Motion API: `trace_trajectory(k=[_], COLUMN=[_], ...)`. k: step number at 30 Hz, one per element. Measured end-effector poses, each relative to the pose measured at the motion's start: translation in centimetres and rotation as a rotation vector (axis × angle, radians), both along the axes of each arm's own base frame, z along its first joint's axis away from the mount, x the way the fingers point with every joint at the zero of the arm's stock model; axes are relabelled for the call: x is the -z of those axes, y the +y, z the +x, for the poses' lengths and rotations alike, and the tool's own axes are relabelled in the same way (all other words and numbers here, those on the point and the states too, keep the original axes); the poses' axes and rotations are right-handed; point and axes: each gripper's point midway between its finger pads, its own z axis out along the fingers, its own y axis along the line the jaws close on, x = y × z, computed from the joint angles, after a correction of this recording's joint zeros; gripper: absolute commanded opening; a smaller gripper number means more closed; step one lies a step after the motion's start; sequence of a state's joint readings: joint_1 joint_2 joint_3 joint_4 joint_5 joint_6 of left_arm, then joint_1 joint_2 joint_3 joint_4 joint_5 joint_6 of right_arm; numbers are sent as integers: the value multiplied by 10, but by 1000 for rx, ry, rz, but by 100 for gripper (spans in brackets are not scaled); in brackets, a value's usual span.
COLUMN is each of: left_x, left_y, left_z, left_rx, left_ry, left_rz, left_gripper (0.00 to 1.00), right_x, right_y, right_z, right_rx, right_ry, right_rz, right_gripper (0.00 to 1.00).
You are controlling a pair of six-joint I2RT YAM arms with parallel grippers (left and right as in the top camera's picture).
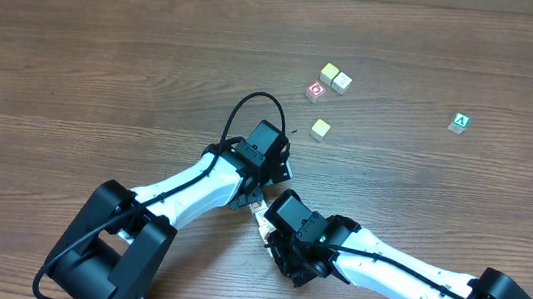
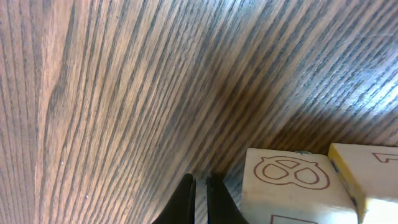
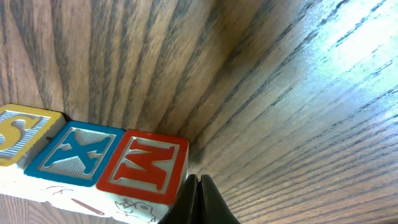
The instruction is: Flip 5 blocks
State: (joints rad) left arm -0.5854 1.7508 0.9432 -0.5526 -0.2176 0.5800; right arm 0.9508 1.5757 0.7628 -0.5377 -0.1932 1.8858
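Well, the blocks (image 3: 74, 155) lie well to the robot's side of the red-faced cube (image 1: 315, 91), tucked under the two arms (image 1: 203, 178), so the overhead view shows barely a pale sliver of them. The right wrist view has three touching in a row, their tops lettered S, X and M, with small drawings on their whitish sides. The left wrist view has two more touching, one of them the pretzel block (image 2: 289, 180), named for the brown drawing on it (whether all five form one line I cannot tell).

The right claw (image 3: 198, 186) is pressed together on nothing, its tip just beside the M block (image 3: 146, 163). The left claw (image 2: 200, 186) is likewise closed and empty, just beside the pretzel block.

These cubes look light, rigid and smooth-painted, so they would likely skid or tumble if nudged. Since neighbours touch, the free pair of opposite side faces is probably the place to pinch, starting with an end block.
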Motion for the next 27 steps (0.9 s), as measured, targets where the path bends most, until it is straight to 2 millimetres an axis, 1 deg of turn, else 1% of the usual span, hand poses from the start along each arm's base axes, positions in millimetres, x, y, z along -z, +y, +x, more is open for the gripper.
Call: trace_trajectory(k=[9,27], left_x=[0,0], left_y=[0,-1], left_z=[0,2], left_rx=[1,63], left_ry=[-1,-3], left_rz=[0,15], left_gripper=[4,4], right_x=[0,1], right_y=[0,-1], right_z=[0,1], right_rx=[1,9], right_ry=[-6,-9], right_rz=[-5,-9], right_gripper=[4,4])
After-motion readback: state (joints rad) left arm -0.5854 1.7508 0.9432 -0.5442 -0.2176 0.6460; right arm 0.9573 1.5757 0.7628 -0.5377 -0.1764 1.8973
